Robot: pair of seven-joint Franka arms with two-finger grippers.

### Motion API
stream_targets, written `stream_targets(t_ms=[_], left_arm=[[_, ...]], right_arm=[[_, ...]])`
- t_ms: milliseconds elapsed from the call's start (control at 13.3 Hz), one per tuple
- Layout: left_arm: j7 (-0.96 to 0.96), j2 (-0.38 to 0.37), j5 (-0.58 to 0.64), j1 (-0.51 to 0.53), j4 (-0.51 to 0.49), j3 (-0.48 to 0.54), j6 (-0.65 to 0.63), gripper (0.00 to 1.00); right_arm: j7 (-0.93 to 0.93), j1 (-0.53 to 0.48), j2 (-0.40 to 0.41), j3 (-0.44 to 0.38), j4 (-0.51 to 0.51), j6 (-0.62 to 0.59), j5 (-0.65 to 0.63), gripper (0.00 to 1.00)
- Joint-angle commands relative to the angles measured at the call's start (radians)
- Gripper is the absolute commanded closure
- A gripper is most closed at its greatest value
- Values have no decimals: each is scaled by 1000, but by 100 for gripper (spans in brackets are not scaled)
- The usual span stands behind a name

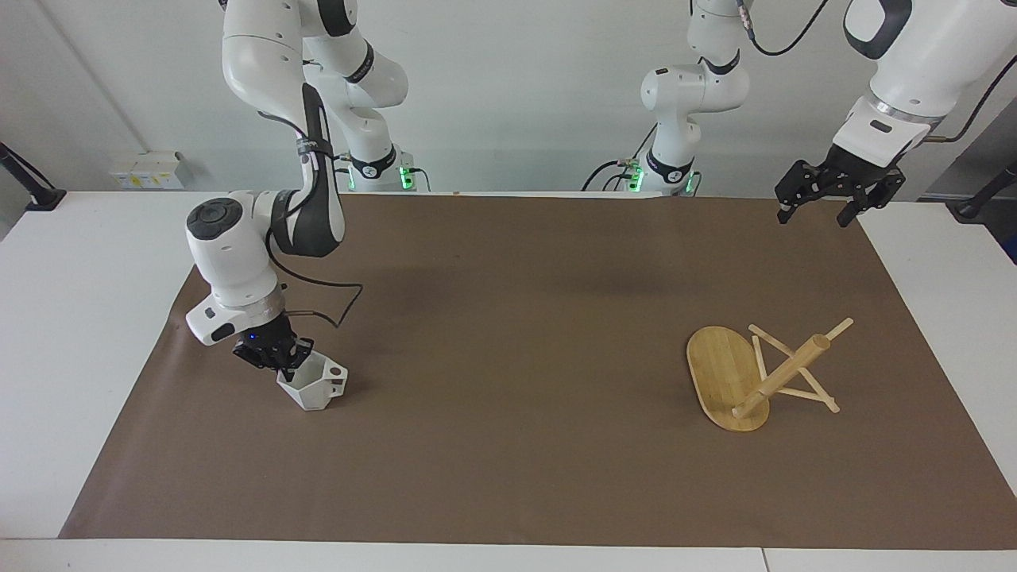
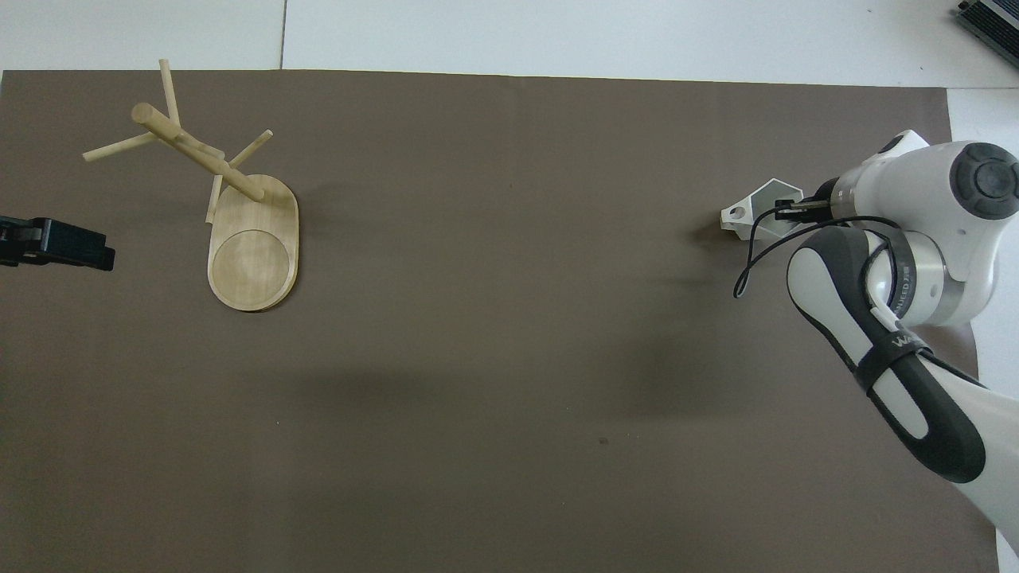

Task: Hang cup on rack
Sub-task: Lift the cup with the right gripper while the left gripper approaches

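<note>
At the right arm's end of the tabletop, the right hand is down at the cup, its fingers pinched shut on the cup's rim on the side away from the handle. The cup is white and faceted and sits tilted on the brown mat, its pierced handle pointing toward the middle of the mat. Well apart from it, toward the left arm's end, the rack stands upright: its oval base lies flat, and the post rises with thin pegs sticking out. The left hand waits in the air over the mat's left-arm end, beside the rack, jaws spread wide and holding nothing.
</note>
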Motion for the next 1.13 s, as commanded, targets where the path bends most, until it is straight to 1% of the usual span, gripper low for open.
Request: stream_targets(t_ms=[0, 150, 376, 526, 677, 827, 903, 1053], left_arm=[[16, -28, 12, 12, -31, -7, 4, 0], [16, -28, 12, 12, -30, -7, 4, 0], [12, -28, 12, 14, -31, -5, 12, 0], [13, -28, 12, 17, -31, -7, 0, 0], [13, -36, 12, 18, -41, -7, -11, 0], [13, -42, 14, 20, -48, -4, -25, 0], [1, -43, 21, 20, -51, -4, -40, 0], [-56, -66, 78, 3, -89, -7, -53, 0]], right_arm=[[10, -11, -10, 10, -11, -6, -6, 100], [11, -11, -13, 10, 0, -29, -6, 100], [11, -10, -26, 11, 49, -107, -6, 100], [11, -10, -44, 14, 64, -144, -6, 100], [11, -10, -61, 17, 66, -155, -6, 100], [14, -10, -102, 39, 66, -207, -4, 100], [19, -10, -117, 60, 69, -212, 14, 100], [22, -10, -127, 73, 89, -227, 59, 100]])
